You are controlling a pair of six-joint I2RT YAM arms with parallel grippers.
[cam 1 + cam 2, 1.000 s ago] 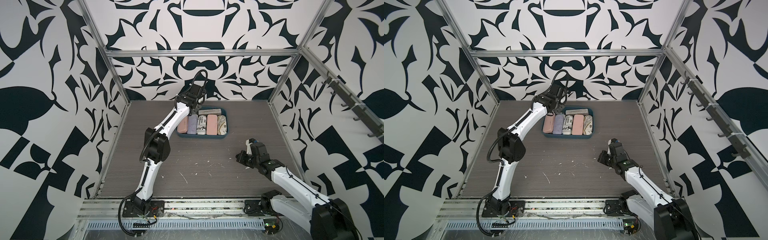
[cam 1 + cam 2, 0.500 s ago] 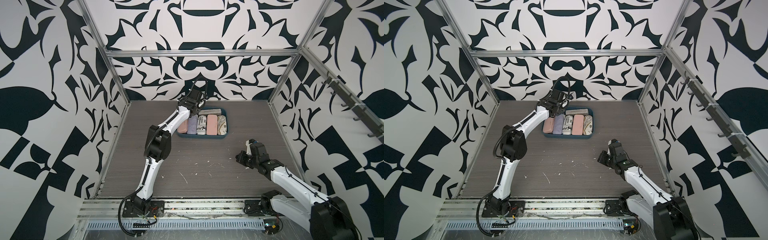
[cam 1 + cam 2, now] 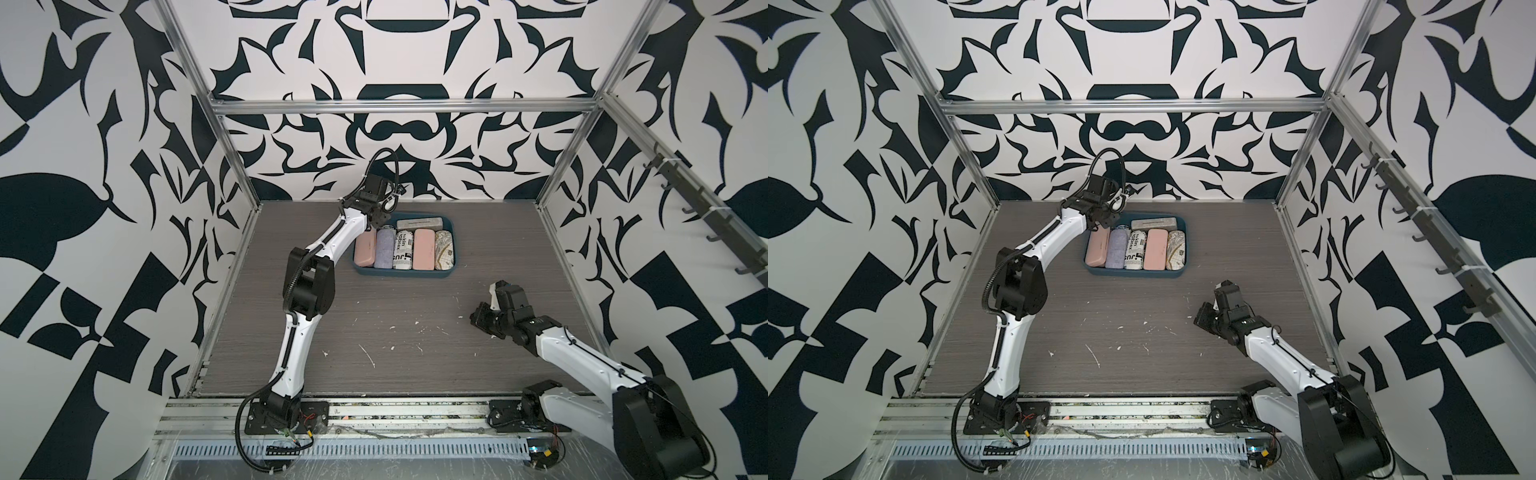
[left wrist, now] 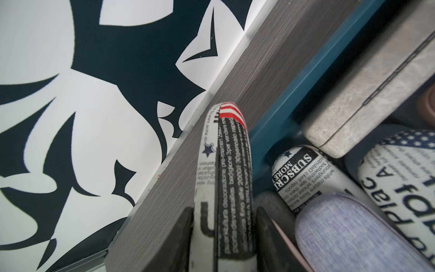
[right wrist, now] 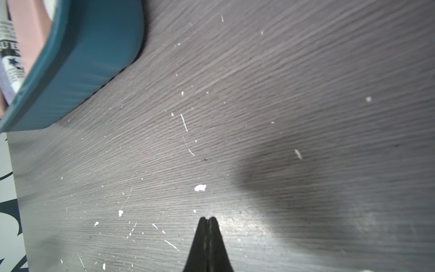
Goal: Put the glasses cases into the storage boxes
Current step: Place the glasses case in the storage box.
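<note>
My left gripper (image 4: 223, 212) is shut on a newspaper-print glasses case with a US flag (image 4: 223, 164), held on its edge. The case's tip reaches past the far left rim of the teal storage box (image 4: 294, 94). In both top views the left gripper (image 3: 380, 218) (image 3: 1102, 216) hangs over that corner and hides the held case. The box (image 3: 403, 272) (image 3: 1133, 272) holds a pink case (image 3: 365, 251), a lavender case (image 3: 384, 249), a newspaper case (image 3: 402, 251), another pink one (image 3: 424, 249), a map-print case (image 3: 444, 249) and a grey case (image 3: 419, 224) across the back. My right gripper (image 5: 207, 219) (image 3: 478, 319) is shut and empty, low over the table.
The dark wood-grain table (image 3: 395, 332) carries small white flecks. Patterned walls and aluminium posts (image 3: 232, 158) enclose it closely; the back wall runs just behind the box. The box's near corner (image 5: 89, 58) shows in the right wrist view.
My left wrist has shifted slightly left and turned over the box's far left corner, still gripping the flag case. The right arm has moved slightly.
</note>
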